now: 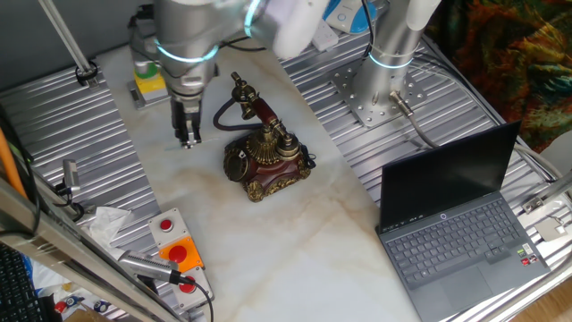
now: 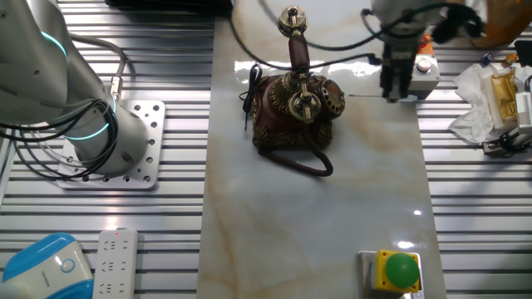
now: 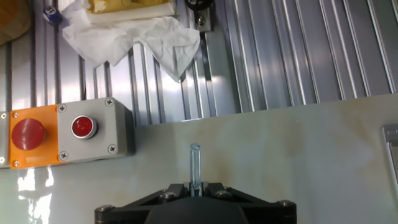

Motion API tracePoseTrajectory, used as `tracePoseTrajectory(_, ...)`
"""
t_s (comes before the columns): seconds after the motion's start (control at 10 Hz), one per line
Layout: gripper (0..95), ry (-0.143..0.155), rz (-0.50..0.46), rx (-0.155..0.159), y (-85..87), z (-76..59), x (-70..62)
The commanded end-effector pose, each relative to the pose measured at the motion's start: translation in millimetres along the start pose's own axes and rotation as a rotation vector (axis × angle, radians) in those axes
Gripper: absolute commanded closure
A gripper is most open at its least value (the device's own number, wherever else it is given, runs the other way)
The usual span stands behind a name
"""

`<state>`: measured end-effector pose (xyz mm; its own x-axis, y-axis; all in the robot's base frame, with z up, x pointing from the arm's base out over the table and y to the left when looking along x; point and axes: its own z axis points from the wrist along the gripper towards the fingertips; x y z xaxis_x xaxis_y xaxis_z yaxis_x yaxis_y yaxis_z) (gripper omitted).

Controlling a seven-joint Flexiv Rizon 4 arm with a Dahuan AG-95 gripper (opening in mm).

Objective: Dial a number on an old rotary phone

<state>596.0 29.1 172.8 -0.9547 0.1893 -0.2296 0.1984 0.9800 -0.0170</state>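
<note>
Fingers: gripper [image 1: 188, 136] points straight down over bare marble, tips well above the top. Jaws look pressed together around a thin screwdriver held crosswise, clear handle out one side, metal shaft out the other; hand view shows the handle best, the fixed views the shaft.
Step in hand: judged as the approach, dialling not yet begun. The shaft must reach a finger hole of the dial [image 1: 236, 162].
Phone: phone [image 1: 264, 159] stands apart from the fingers, to one side on the marble, out of the hand view. Dial faces obliquely up and away from the base; handset [image 1: 253, 103] rests on the cradle above it.
Doing it well: come at the dial from its open front, tilt the shaft square to the dial face, seat it in a hole before sweeping. The light phone may slide under the push.
Room near: open marble between fingers and dial.
Edges: beyond the tips the marble ends at ribbed metal; button box [image 3: 61, 135] and crumpled tissue [image 3: 134, 38] lie there.
Far: cord [image 2: 293, 159] loops beside the phone; laptop [image 1: 462, 217] well apart.
</note>
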Motion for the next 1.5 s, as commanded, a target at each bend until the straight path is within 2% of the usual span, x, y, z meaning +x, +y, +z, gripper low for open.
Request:
tracePoseTrajectory(0.1,95.0,-0.019,0.044,0.031,-0.9,-7.0,-0.8)
tracePoseTrajectory(0.2,95.0,-0.022,0.042,0.041,-2.2,-11.7,0.0)
tracePoseTrajectory(0.4,95.0,-0.039,0.040,0.041,-6.1,-15.8,5.3)
tracePoseTrajectory(0.6,95.0,-0.072,0.036,0.045,-8.4,-19.4,25.2)
tracePoseTrajectory(0.9,95.0,-0.084,0.036,0.039,-13.0,-17.2,47.2)
tracePoseTrajectory(1.1,95.0,-0.082,0.037,0.039,-7.7,-15.2,50.2)
tracePoseTrajectory(1.5,95.0,-0.060,0.008,0.035,-3.9,-13.0,51.0)
